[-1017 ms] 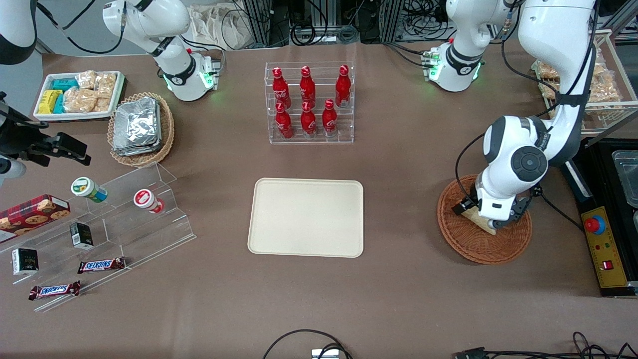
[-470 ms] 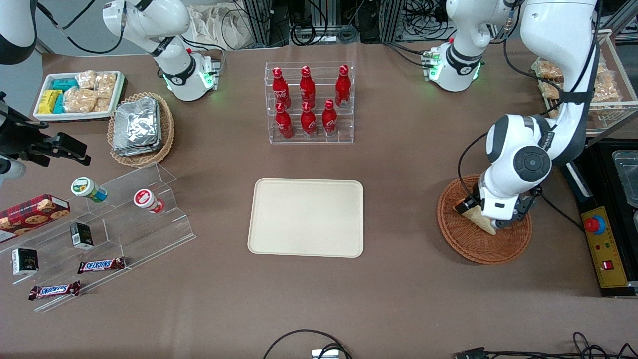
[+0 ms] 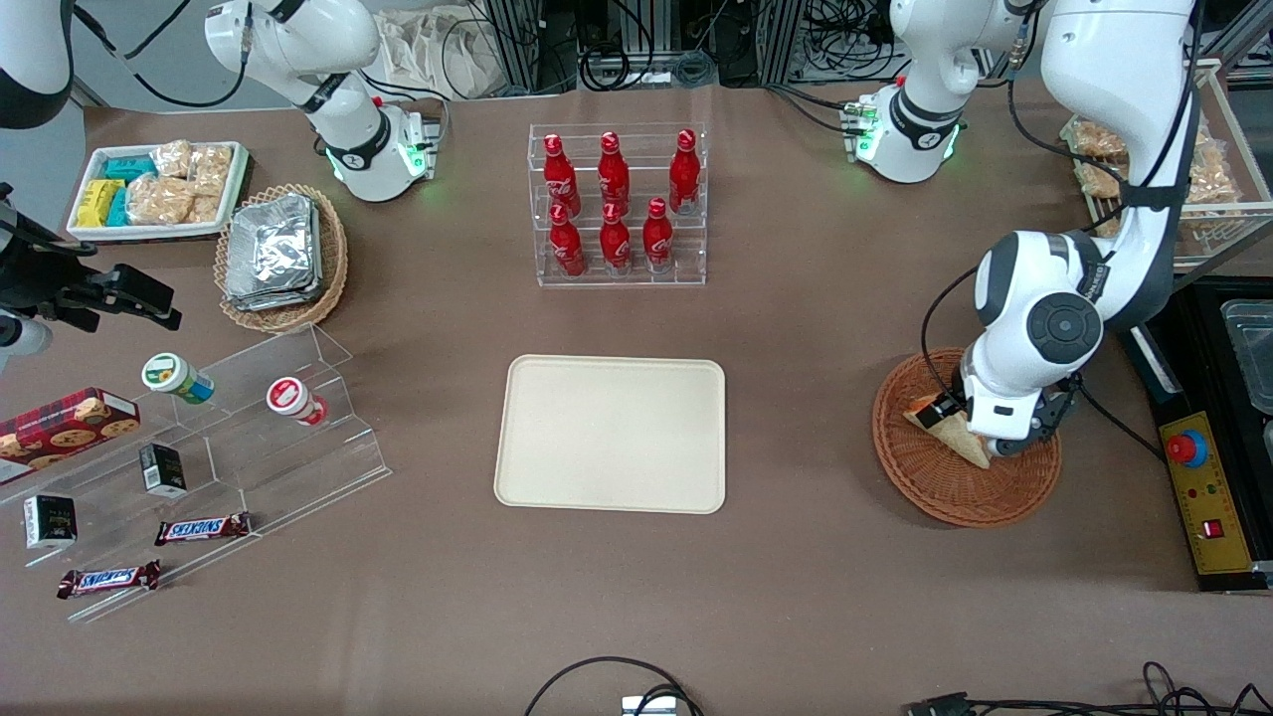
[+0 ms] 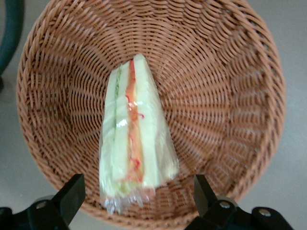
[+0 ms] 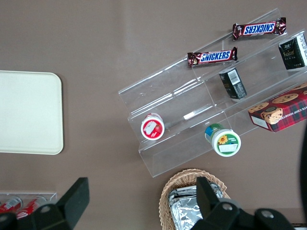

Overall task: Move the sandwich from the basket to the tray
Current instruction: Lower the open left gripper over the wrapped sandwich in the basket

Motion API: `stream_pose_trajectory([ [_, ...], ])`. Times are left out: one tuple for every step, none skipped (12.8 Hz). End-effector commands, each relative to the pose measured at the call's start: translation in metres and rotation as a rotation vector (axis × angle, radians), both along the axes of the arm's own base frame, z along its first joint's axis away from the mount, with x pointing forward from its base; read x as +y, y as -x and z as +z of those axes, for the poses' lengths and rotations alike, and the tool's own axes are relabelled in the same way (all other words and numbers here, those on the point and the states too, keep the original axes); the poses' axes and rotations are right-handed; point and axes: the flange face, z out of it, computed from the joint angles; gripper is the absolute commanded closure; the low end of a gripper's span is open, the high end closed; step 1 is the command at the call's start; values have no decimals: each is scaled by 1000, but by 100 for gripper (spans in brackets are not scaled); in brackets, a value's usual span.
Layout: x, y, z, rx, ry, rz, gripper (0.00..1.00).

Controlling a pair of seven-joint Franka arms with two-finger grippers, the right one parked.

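Note:
The sandwich (image 3: 948, 429), a plastic-wrapped wedge of white bread with a red-orange filling (image 4: 134, 139), lies in the round reddish-brown wicker basket (image 3: 925, 487) toward the working arm's end of the table. My left gripper (image 3: 980, 443) hangs just above the basket (image 4: 230, 96), over the wide end of the sandwich. It (image 4: 136, 189) is open, with one black finger (image 4: 72, 191) on each side of the wedge, well apart from it. The cream-beige tray (image 3: 611, 434) sits bare at the table's middle, also in the right wrist view (image 5: 29, 112).
A clear rack of red bottles (image 3: 617, 204) stands farther from the front camera than the tray. A stepped acrylic stand (image 3: 249, 428) with snacks and a tan basket of foil packets (image 3: 281, 257) lie toward the parked arm's end. A control box (image 3: 1198, 492) sits beside the basket.
The left arm's wrist has shifted slightly toward the working arm's end of the table over the basket. The sandwich has stayed in the basket, nudged only a little.

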Motion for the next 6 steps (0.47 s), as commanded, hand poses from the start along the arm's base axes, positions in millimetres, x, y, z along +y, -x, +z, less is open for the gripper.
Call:
stream_pose_trajectory([
  [14, 5, -21, -35, -12, 22, 0],
  [13, 4, -25, -31, -12, 23, 0],
  [12, 3, -24, -36, -11, 27, 0],
  [10, 1, -23, -40, -10, 36, 26],
  [10, -1, -20, -49, -9, 40, 72],
  [8, -3, -18, -63, -6, 36, 100],
])
